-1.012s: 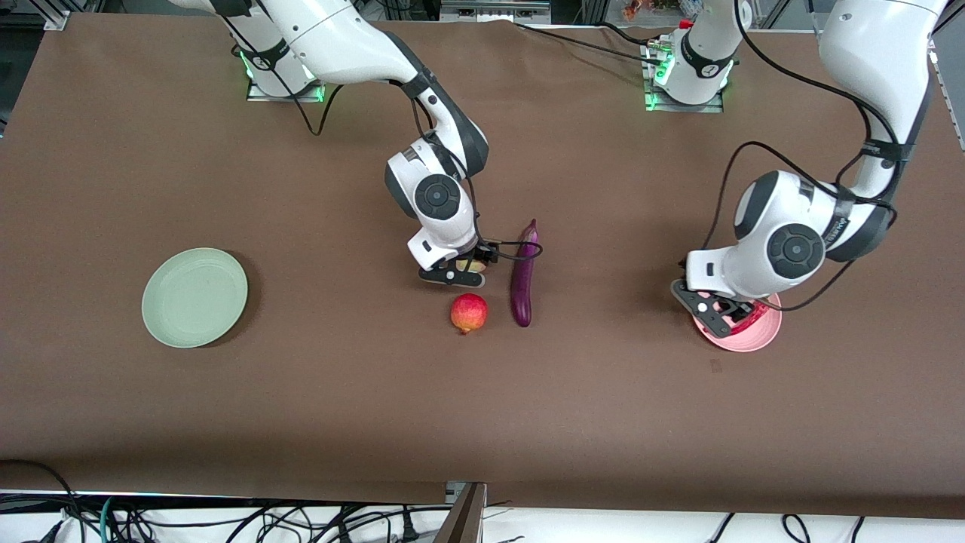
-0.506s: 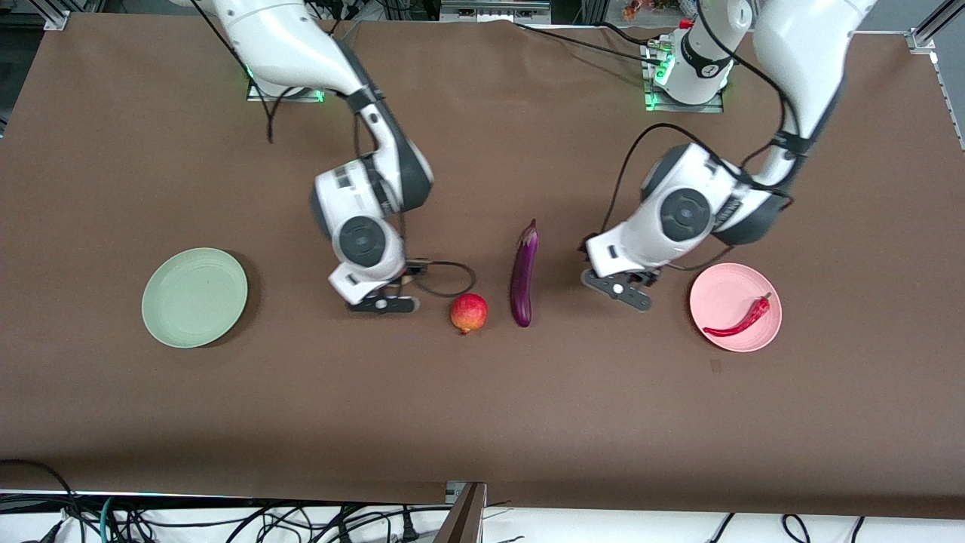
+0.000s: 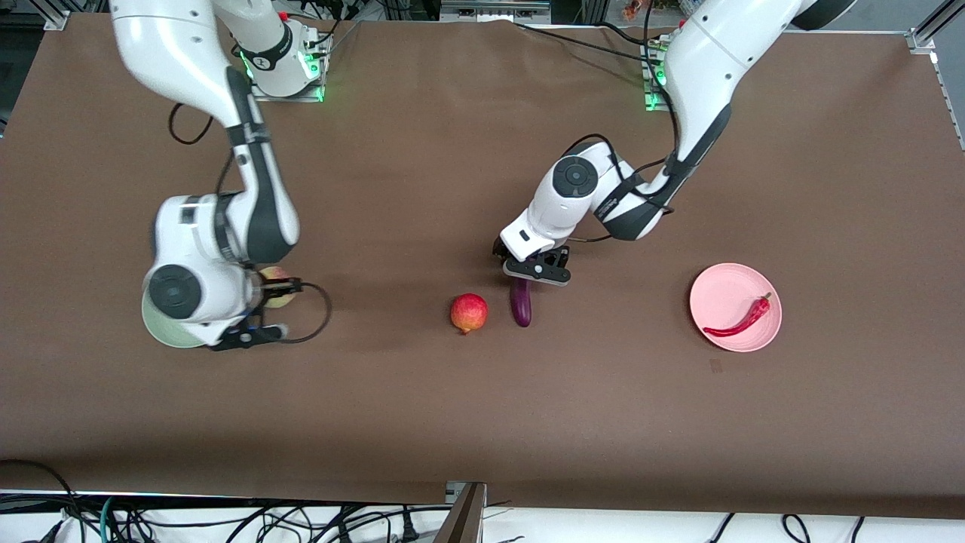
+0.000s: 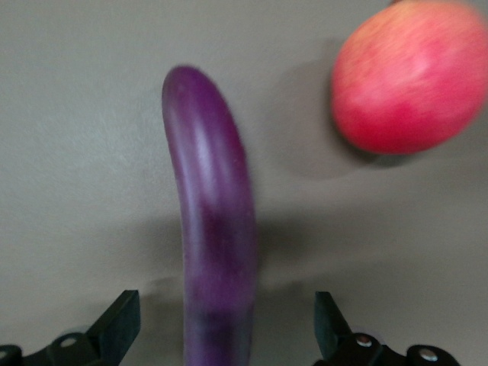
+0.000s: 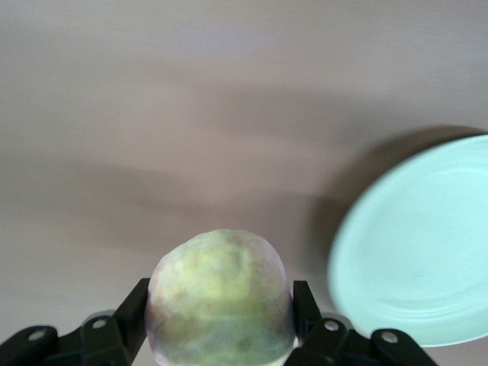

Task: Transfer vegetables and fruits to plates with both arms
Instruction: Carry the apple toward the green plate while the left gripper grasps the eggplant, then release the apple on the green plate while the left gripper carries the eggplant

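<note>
Front view: since 0.5 s ago, right pincer (image 3: pixel 260 313) swung from beside the red fruit (image 3: pixel 469 312) to the mint plate (image 3: pixel 167 329) rim at the right arm's end of the surface (image 3: pixel 482 407), clamped on the yellow-green fruit (image 3: pixel 277 296); release onto the plate likely next. Left pincer (image 3: pixel 537 273) gone from beside the pink plate (image 3: pixel 724 302), chili (image 3: pixel 741 317) lying in it, to over the eggplant (image 3: pixel 521 305).

Left wrist view: shows what the arm hides from the front, fingers (image 4: pixel 114 328) spread wide astride the eggplant (image 4: pixel 213 244), not gripping.

Right wrist view: fruit (image 5: pixel 219 297) pinched between both fingers (image 5: pixel 122 320), mint plate (image 5: pixel 419 244) just beside, not yet beneath.
</note>
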Controlling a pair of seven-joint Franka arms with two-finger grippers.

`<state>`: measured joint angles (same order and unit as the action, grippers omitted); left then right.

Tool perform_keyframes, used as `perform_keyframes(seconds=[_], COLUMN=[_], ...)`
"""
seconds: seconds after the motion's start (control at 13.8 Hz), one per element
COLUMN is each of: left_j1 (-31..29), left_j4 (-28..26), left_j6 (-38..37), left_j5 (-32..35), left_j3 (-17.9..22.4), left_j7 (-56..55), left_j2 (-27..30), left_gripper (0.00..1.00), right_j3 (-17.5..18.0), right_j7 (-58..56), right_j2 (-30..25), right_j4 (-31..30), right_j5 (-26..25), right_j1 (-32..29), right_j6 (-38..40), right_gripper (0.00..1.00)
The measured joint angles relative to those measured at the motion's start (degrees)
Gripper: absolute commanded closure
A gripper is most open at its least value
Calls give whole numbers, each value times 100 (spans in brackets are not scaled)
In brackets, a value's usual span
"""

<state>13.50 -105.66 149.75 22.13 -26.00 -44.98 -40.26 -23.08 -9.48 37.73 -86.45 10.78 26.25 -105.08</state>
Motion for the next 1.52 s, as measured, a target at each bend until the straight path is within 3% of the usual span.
perform_keyframes(seconds=[0.07, 0.14, 0.22, 0.43, 0.72, 1.01, 1.37, 1.45, 1.52], left_j1=[40, 71, 90, 89, 81, 51, -329, -425, -528], left_j4=[1, 3, 5, 15, 42, 193, 288, 370, 440], left_j6=[72, 100, 101, 99, -62, -1515, -3300, -3609, -3892], left_j5=[315, 669, 981, 1183, 1185, 1193, 1203, 1203, 1203], left_j3=[46, 86, 127, 174, 206, 208, 243, 254, 264], left_j7=[-269, -444, -563, -974, -1126, -895, 1677, 2213, 2696], left_j2=[-93, -141, -153, -153, -98, 363, 995, 1021, 1030], left_gripper=[10, 63, 98, 100, 100, 100, 100, 100, 100], right_j3=[-1, 0, 1, 6, 19, 31, 32, 32, 32], right_j7=[-263, -519, -759, -1309, -1404, -1409, -1610, -1643, -1654], right_j2=[23, 49, 87, 250, 427, 580, 708, 706, 707], right_j4=[-4, -11, -13, -17, -17, -20, -52, -52, -52], right_j5=[0, 0, 0, 3, 5, 5, 6, 7, 8], right_j1=[-243, -467, -673, -1197, -1354, -1396, -1594, -1629, -1652], right_j6=[0, -5, -19, -139, -317, -524, -735, -736, -738], right_gripper=[68, 68, 68, 68, 68, 67, 66, 60, 19])
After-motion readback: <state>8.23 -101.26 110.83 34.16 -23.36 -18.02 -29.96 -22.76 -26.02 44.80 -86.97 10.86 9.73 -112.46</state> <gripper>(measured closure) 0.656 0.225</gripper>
